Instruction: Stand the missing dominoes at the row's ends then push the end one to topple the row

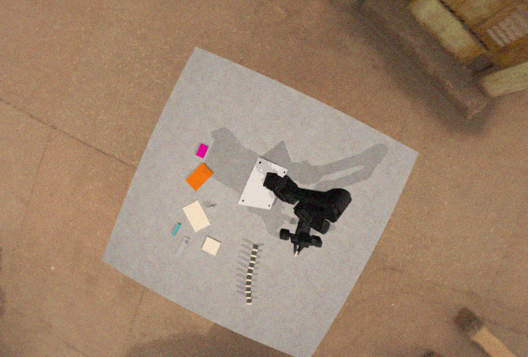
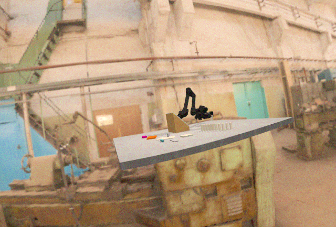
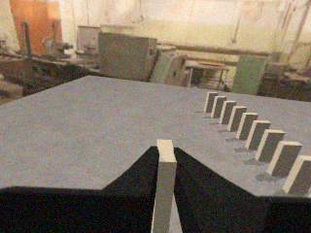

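My gripper (image 1: 296, 251) (image 2: 211, 116) (image 3: 163, 153) is shut on a cream domino (image 3: 164, 194), held upright between the fingertips. The fingers hide part of its sides. In the exterior view the fingertips are above the table. A slightly curved row of several cream dominoes (image 1: 252, 260) (image 2: 216, 127) (image 3: 267, 147) stands upright on the grey table (image 1: 298, 293) (image 2: 140, 148) (image 3: 97, 136). In the top view my gripper is right of the row's upper end, apart from it. In the wrist view the row runs from far centre-right to the near right edge, where it is cut off.
A wedge-shaped block (image 1: 252, 189) (image 2: 173, 125) is at the arm's base. Left of the row in the top view lie two cream plates, a larger one (image 1: 196, 216) and a smaller one (image 1: 210, 246), an orange block (image 1: 199, 176), a magenta block (image 1: 202, 150), a teal piece (image 1: 176, 228) and a grey piece (image 1: 181, 247).
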Controlling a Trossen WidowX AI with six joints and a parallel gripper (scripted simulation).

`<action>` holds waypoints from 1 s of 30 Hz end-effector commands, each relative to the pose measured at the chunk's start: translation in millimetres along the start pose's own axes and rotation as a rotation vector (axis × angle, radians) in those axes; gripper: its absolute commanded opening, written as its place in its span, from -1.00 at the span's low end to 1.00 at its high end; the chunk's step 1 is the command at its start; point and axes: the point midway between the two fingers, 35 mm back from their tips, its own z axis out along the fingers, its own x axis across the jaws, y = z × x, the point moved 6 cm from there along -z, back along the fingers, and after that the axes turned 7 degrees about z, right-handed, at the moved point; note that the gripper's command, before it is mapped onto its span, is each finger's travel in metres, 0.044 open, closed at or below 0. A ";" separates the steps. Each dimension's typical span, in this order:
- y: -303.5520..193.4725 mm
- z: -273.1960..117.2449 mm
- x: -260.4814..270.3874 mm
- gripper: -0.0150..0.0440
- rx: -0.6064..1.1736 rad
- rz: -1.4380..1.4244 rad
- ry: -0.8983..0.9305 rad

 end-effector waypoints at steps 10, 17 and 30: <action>-19.1 2.4 -3.2 -0.41 0.006 0.006 -0.008; -29.9 2.6 -6.4 -0.41 0.010 0.005 -0.011; -49.5 0.9 -14.2 -0.41 0.019 0.004 -0.018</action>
